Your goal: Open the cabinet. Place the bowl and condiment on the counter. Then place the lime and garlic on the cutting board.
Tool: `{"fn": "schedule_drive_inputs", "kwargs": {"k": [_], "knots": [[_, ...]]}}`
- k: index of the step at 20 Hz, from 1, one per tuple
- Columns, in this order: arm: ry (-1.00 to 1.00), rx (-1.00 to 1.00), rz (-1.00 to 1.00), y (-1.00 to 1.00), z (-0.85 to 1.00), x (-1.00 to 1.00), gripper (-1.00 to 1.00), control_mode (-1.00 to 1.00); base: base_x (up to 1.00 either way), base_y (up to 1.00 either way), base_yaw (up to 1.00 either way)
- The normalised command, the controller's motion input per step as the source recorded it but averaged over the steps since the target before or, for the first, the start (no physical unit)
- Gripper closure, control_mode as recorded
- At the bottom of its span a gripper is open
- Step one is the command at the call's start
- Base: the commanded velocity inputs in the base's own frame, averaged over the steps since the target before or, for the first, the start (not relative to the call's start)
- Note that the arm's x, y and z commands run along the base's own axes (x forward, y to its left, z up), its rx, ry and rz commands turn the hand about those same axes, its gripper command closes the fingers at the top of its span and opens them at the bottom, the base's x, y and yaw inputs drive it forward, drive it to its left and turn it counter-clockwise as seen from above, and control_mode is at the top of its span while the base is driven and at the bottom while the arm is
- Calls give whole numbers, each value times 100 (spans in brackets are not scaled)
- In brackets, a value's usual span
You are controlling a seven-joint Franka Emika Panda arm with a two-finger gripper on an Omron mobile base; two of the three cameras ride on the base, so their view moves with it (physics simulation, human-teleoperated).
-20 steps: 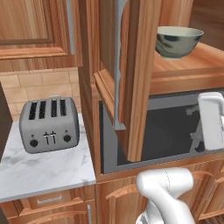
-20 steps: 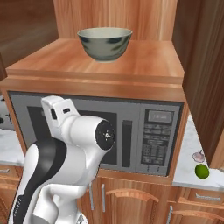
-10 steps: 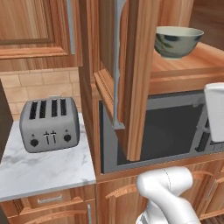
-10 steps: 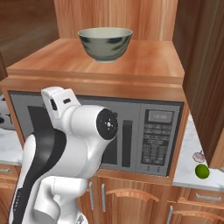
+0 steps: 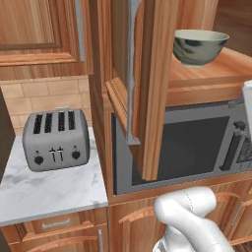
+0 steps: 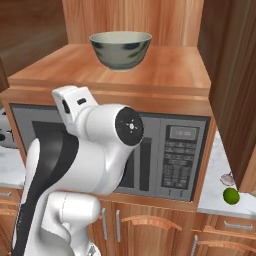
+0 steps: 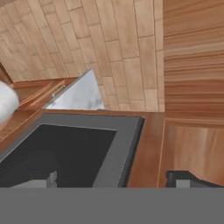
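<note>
Cabinet (image 5: 150, 88): door swung open, so you can reach in. Bowl (image 6: 120, 49): on the shelf above the microwave (image 6: 170, 150), awaiting pickup. Gripper (image 7: 116, 179): fingers apart, empty. Lime (image 6: 230, 196): on counter (image 6: 215, 175).

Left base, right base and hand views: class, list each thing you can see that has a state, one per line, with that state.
cabinet door: swung open, edge toward the left base camera.
bowl: upright on the cabinet shelf above the microwave.
microwave: door closed.
toaster: slots empty.
lime: lying on the counter.
garlic: beside the lime.
gripper: open, holding nothing.
</note>
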Motion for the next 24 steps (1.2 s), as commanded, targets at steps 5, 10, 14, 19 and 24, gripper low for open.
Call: {"fn": "schedule_drive_inputs", "kwargs": {"k": [5, 10, 14, 19, 24], "knots": [[-10, -1, -7, -17, 23, 2, -100, -100, 0, 0, 0], [-8, -1, -7, -7, 17, 15, -100, -100, 0, 0, 0], [-8, -1, -8, 0, 19, 19, -100, -100, 0, 0, 0], [-8, -1, -7, -3, 17, 22, -100, -100, 0, 0, 0], [-7, 0, -5, -9, 23, 21, -100, -100, 0, 0, 0]]}}
